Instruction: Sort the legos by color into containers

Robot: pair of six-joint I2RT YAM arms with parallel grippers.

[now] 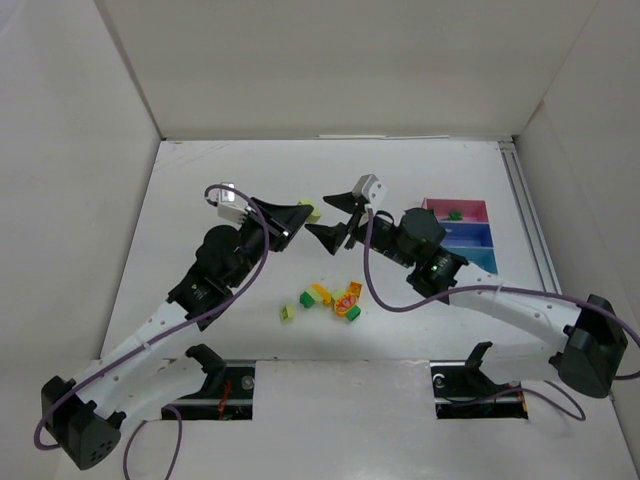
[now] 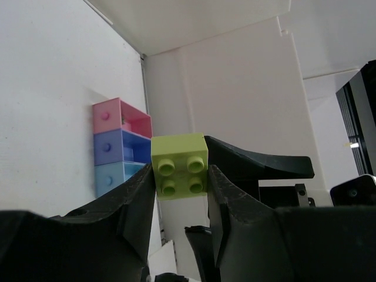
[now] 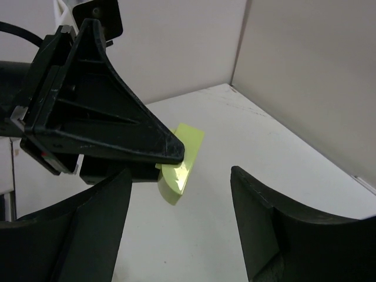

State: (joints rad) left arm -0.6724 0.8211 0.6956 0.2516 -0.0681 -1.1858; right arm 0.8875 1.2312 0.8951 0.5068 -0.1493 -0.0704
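1. From the top view, I am seeing the left gripper clenching a pale yellow-green brick above the far middle of the table. The right gripper is facing it from the right, jaws spread wide around the brick. The remaining legos are lying in a loose pile nearer the bases. The containers are sitting at the right, and a dark green brick is resting in the magenta-pink tray.
2. The left wrist camera is showing me its fingers pinching the yellow-green brick, studs facing the lens. The containers are appearing beyond it.
3. Through the right wrist camera, I am watching released jaws. The brick is poking out of the left gripper between them, touching neither right finger.
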